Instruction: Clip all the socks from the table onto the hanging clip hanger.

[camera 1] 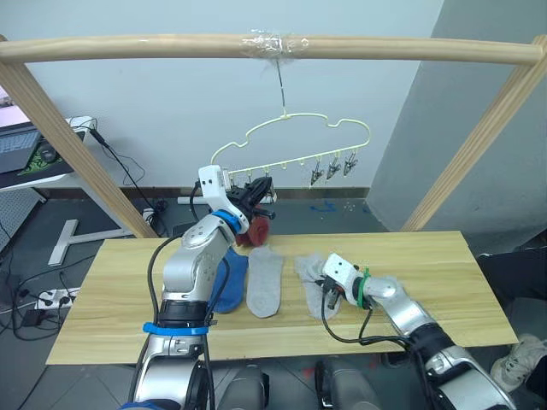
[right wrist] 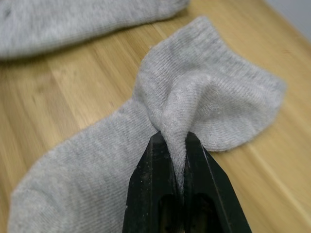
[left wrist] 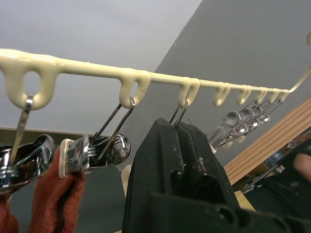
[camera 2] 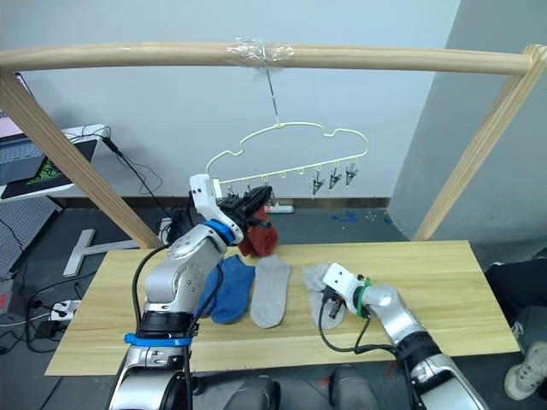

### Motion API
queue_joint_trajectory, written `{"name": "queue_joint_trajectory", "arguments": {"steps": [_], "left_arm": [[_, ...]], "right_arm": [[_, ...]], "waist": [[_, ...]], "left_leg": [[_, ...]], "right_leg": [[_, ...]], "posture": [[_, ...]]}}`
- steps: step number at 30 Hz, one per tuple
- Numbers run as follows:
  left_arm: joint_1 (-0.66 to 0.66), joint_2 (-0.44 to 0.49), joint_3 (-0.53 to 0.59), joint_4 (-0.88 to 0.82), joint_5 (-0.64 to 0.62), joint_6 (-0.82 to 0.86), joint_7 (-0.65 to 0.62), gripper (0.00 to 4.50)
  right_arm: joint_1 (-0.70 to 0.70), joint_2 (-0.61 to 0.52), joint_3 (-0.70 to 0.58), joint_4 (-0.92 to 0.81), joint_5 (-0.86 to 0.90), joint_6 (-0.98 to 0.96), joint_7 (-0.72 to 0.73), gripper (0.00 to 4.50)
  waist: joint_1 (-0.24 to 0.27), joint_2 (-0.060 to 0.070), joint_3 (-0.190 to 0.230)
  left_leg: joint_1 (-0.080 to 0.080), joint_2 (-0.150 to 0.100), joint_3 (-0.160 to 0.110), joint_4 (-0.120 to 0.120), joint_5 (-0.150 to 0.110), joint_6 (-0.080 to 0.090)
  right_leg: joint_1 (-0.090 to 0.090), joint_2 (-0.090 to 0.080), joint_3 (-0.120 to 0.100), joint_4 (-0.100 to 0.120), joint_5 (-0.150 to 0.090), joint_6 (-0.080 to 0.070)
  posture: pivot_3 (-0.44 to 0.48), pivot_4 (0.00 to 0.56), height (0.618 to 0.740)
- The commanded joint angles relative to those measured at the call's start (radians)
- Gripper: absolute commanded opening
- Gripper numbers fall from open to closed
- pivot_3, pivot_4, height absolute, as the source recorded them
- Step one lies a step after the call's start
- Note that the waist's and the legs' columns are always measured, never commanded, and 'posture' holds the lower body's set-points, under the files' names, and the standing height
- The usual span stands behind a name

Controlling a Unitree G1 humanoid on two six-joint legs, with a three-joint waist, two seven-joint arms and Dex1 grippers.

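The right gripper [right wrist: 176, 145] has its fingers closed on a fold of the grey sock [right wrist: 204, 104], low centre-right on the tabletop [camera 1: 427, 256]. The clip hanger [camera 1: 295, 145] hangs above, up-left. The left gripper [left wrist: 177, 133], fingers closed, waits at its clips.

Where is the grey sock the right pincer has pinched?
The light grey fabric sock lies on the wooden table, right of the flat grey sock.
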Motion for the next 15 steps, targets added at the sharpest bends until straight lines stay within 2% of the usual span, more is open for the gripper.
{"name": "queue_joint_trajectory", "arguments": {"steps": [1,4,8,15], "left_arm": [[0.012,0.007,0.001,-0.026,-0.030,0.034,-0.022,0.00],[0.027,0.010,-0.013,-0.046,-0.059,0.065,-0.059,0.00],[0.031,0.001,-0.022,-0.065,-0.081,0.096,-0.061,0.00],[0.022,-0.008,-0.026,-0.064,-0.086,0.098,-0.052,0.00]], "right_arm": [[-0.008,-0.027,0.005,-0.135,-0.011,-0.129,0.010,0.04],[-0.014,-0.044,-0.008,-0.221,0.009,-0.187,0.025,0.04],[-0.050,-0.028,-0.011,-0.246,0.005,-0.228,0.003,0.04],[-0.076,0.017,-0.020,-0.269,0.037,-0.191,0.013,0.04]], "waist": [[-0.003,0.000,0.000],[-0.003,0.000,0.000],[0.000,0.000,0.000],[0.003,0.000,0.000]], "left_leg": [[0.000,0.000,0.000,0.000,0.000,0.000],[0.000,0.001,-0.001,0.000,0.000,0.000],[0.000,0.001,-0.001,0.000,0.000,0.000],[0.000,0.000,-0.001,0.000,0.000,0.000]], "right_leg": [[0.000,0.000,0.000,0.000,0.000,0.000],[0.000,0.001,-0.001,0.000,0.000,0.000],[0.000,0.001,-0.001,0.000,0.000,0.000],[0.000,0.000,0.000,-0.001,0.000,0.000]], "posture": [[0.026,0.152,0.740],[0.026,0.152,0.740],[0.016,0.152,0.740],[0.011,0.155,0.740]]}}
